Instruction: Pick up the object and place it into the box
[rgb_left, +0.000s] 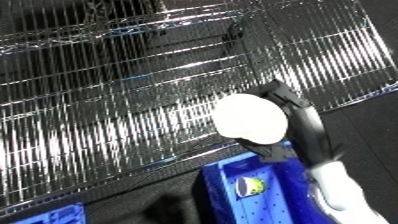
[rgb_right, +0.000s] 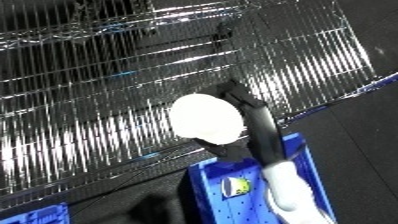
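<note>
White round disc-shaped object (rgb_left: 250, 117) is pinched in the black right hand (rgb_left: 293, 117), beyond the blue plastic bin's (rgb_left: 216, 181) far rim. Early release risks landing it on the wire shelf (rgb_left: 107, 115).

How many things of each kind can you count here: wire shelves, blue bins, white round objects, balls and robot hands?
Wire shelves: 1
Blue bins: 2
White round objects: 1
Balls: 0
Robot hands: 1, the right hand
Total: 5

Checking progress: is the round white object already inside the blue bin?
No: the round white object is held in the right hand, above the wire shelf.
</note>
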